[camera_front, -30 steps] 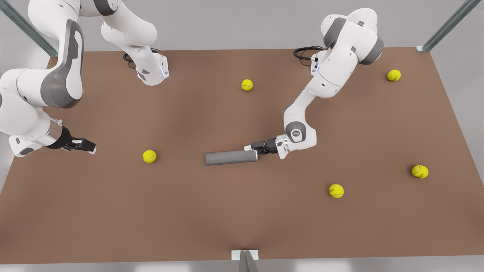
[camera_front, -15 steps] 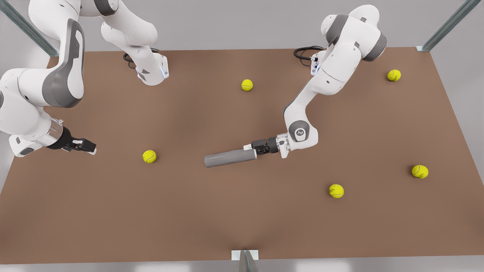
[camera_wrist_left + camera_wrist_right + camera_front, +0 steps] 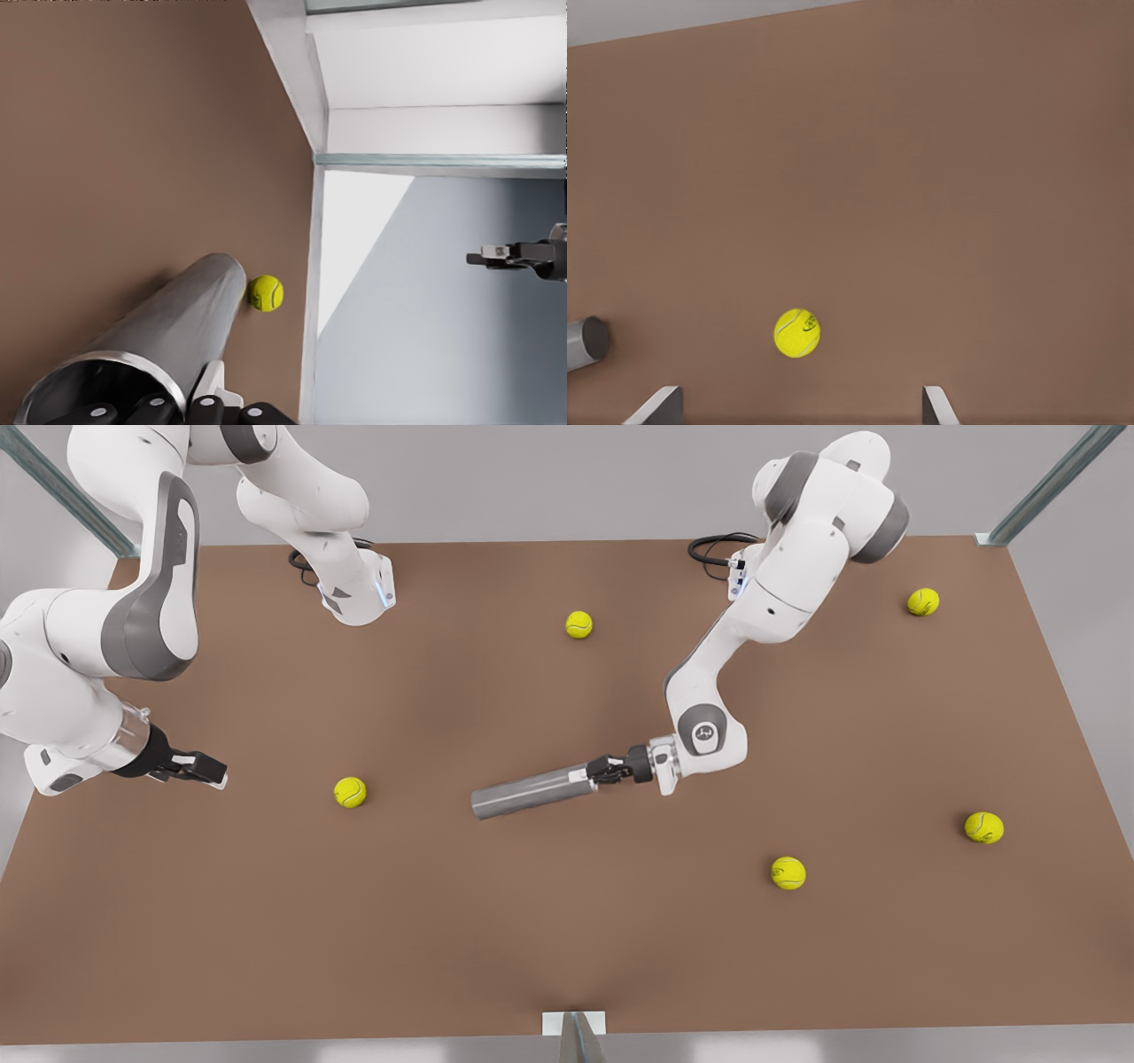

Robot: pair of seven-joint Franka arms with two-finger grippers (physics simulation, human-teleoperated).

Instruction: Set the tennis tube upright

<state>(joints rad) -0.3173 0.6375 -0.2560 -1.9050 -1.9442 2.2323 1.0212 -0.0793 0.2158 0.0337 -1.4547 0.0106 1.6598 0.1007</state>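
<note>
Brown tabletop (image 3: 496,939), front view, near to far.

Tennis ball (image 3: 788,872) toward the front view's right; another (image 3: 983,827) farther right, near the edge.

Tennis tube (image 3: 530,791) — grey cylinder near the middle, tilted, end on the front view's right raised. Silvery-rimmed hollow end (image 3: 97,385) pinched by the left claw (image 3: 603,770), clenched on the rim; wall of the tube (image 3: 177,314) seen running away from the wrist camera toward a ball (image 3: 265,293).

Tennis ball (image 3: 350,792) toward the front view's left of the tube, well apart from it.

Right claw (image 3: 199,765) at the front view's left edge, above the tabletop, waiting — fingers (image 3: 656,405) spread wide in its wrist view, nothing between them, ball (image 3: 797,333) beyond.

Far balls: one (image 3: 578,624) mid-back, one (image 3: 922,601) at the back right.
</note>
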